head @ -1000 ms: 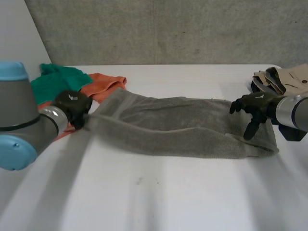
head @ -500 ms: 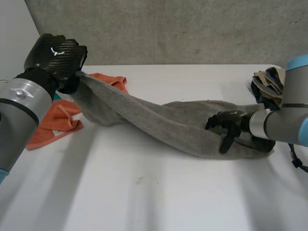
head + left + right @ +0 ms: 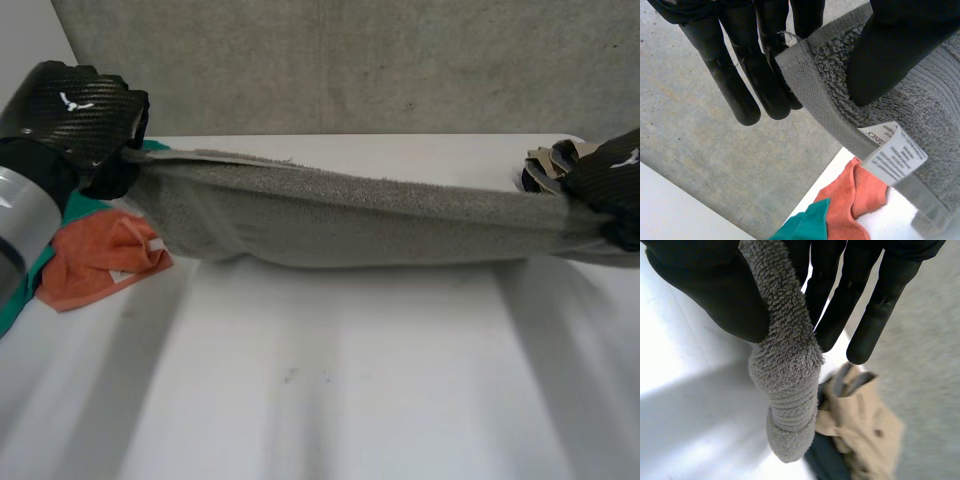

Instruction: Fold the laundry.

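white table (image 3: 330, 380) sat under a grey towel (image 3: 350, 222), stretched long above its far part. left hand (image 3: 78, 112) pinched one end near the left edge, thumb against fingers. right hand (image 3: 612, 182) pinched the other end by the right edge. an orange cloth (image 3: 100, 262) lay below the left end.

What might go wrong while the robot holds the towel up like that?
The left hand pinches just a corner of the grey towel, so it might slip out. The right hand grips a bunched end, so the fold may come out crooked. The towel's hanging part could also drag the orange cloth.
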`<state>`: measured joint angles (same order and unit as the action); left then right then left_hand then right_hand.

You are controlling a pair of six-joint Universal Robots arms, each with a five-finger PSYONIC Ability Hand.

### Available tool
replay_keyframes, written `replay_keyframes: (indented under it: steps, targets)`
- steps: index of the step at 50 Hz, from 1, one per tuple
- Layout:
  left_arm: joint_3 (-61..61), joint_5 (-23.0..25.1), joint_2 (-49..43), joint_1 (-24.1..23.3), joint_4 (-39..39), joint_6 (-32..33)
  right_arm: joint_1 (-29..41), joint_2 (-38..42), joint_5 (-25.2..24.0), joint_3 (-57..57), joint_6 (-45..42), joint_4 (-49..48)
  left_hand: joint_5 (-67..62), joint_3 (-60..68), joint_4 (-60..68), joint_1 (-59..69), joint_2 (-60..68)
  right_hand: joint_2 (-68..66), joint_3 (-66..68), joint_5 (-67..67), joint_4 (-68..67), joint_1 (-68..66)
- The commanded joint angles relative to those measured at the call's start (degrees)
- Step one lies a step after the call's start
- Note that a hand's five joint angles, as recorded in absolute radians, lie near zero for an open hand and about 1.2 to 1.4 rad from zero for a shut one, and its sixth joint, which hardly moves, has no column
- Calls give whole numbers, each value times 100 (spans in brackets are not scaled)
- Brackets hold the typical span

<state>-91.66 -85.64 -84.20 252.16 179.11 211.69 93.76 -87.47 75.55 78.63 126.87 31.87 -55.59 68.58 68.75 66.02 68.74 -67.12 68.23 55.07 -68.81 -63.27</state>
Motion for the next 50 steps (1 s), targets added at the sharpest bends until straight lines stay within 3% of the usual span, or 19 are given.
replay_keyframes:
  steps: [1, 4, 8, 12, 15, 19, 20, 21, 24, 28, 38, 50]
  targets:
    - [-88, 22, 159, -26, -657, 39, 2, -456, -94, 370, -110, 74, -1441, 1142, 1125, 1398, 1126, -1288, 1177, 1493, -1119, -1673]
    - [-176, 13, -218, -26, -719, 57, 37, -184, -32, 565, -215, 12, -1441, 1142, 1125, 1398, 1126, -1288, 1177, 1493, -1119, -1673]
    - [-10, -23, -1114, -70, -711, 232, 195, 887, 143, 408, -549, -5, -1441, 1142, 1125, 1398, 1126, -1288, 1177, 1493, -1119, -1673]
    - [762, -171, -2178, -96, -588, 592, 485, 1819, 547, -294, -514, -180, -1441, 1142, 1125, 1398, 1126, -1288, 1177, 1493, -1119, -1673]
    - [1824, -557, -2925, -263, -325, 786, 740, 2391, 969, -1120, -400, -751, -1441, 1142, 1125, 1398, 1126, -1288, 1177, 1493, -1119, -1673]
    - [3363, -1085, -3497, -299, 561, 874, 1109, 2691, 1374, -2008, -102, -2076, -1441, 1142, 1125, 1398, 1126, -1288, 1177, 1493, -1119, -1673]
    - [3601, -1121, -3559, -316, 816, 883, 1171, 2674, 1418, -2192, 90, -2836, -1441, 1142, 1125, 1398, 1126, -1288, 1177, 1493, -1119, -1673]
    - [3977, -1121, -3603, -342, 1445, 927, 1206, 2656, 1418, -2238, 197, -3270, -1441, 1142, 1125, 1398, 1126, -1288, 1177, 1493, -1119, -1673]
    - [4165, -1130, -3586, -273, 2684, 883, 1285, 2499, 1418, -2038, 592, -5024, -1441, 1142, 1125, 1398, 1126, -1288, 1177, 1493, -1119, -1673]
    - [4000, -1200, -3534, -360, 3586, 892, 1276, 2086, 1462, -1502, 734, -6287, -1441, 1142, 1125, 1398, 1126, -1288, 1177, 1493, -1119, -1673]
    - [2251, -1200, -3489, -316, 3385, 778, 1338, 1935, 1287, -446, 813, -5385, -1441, 1142, 1125, 1398, 1126, -1288, 1177, 1493, -1119, -1673]
    - [308, -1174, -3489, -395, 3367, 778, 1356, 2656, 1154, 908, 883, -4480, -1441, 1142, 1125, 1398, 1126, -1288, 1177, 1493, -1119, -1673]
